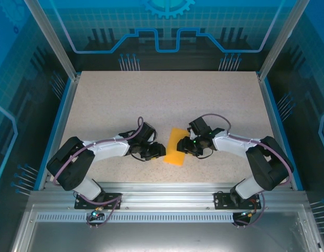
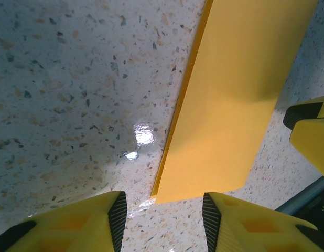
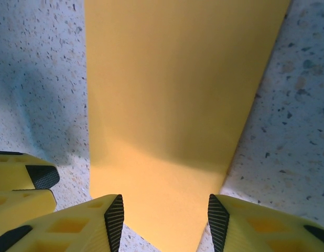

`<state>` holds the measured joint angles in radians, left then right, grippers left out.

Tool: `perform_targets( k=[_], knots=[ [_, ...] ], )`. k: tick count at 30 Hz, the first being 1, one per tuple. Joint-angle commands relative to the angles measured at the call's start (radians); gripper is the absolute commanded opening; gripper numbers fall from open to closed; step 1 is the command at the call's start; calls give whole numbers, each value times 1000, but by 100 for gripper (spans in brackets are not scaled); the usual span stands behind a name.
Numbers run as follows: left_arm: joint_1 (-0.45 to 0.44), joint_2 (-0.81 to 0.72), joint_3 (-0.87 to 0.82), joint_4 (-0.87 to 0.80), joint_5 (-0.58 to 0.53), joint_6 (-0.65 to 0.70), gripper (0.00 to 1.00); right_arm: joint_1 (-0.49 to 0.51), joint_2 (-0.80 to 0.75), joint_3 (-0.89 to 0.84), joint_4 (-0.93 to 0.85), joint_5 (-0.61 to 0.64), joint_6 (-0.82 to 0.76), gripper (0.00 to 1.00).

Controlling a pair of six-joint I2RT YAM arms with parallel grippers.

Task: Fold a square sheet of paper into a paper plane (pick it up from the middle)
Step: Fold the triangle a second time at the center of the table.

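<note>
Tools down low at the paper – fingers apart on both, nothing clamped.

Left tool sits on the paper's left side and right tool on its right, facing each other across it near the front middle of the speckled tabletop. The paper is a long orange-yellow rectangle lying flat, tilted a little. From the left wrist, the fingers stand open with bare tabletop between them, and the paper's near corner lies just ahead of the gap, about midway between the fingers. From the right wrist, the jaws are spread wide and the paper runs straight down into the gap – whether the fingers touch it I cannot tell. The left tool's yellow fingertips peek in at that view's lower left, just beside the paper's edge.
</note>
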<state>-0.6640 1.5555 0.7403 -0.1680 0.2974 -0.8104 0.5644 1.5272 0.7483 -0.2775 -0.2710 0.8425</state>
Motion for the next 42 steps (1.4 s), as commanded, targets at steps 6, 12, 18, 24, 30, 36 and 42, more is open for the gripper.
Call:
perform_targets(
  k=[6,12,18,24,30,36,42],
  knots=[
    [-7,14,34,-6,25,14,47,8,50,24,-10,14,-4,48],
    [-10,23,43,-5,31,15,47,0,35,13,-14,15,-9,48],
    [-15,37,54,-8,33,16,47,-13,31,4,-11,8,-17,48],
    [-20,58,66,-4,38,13,48,-26,33,-11,1,-2,-20,49],
    [-25,69,65,1,40,12,48,-36,36,-18,11,-15,-22,47],
    [-29,80,68,5,48,11,47,-36,-28,-26,26,-27,-7,47],
    [-34,93,63,31,65,2,47,-34,-15,-24,84,-70,4,46]
  ],
)
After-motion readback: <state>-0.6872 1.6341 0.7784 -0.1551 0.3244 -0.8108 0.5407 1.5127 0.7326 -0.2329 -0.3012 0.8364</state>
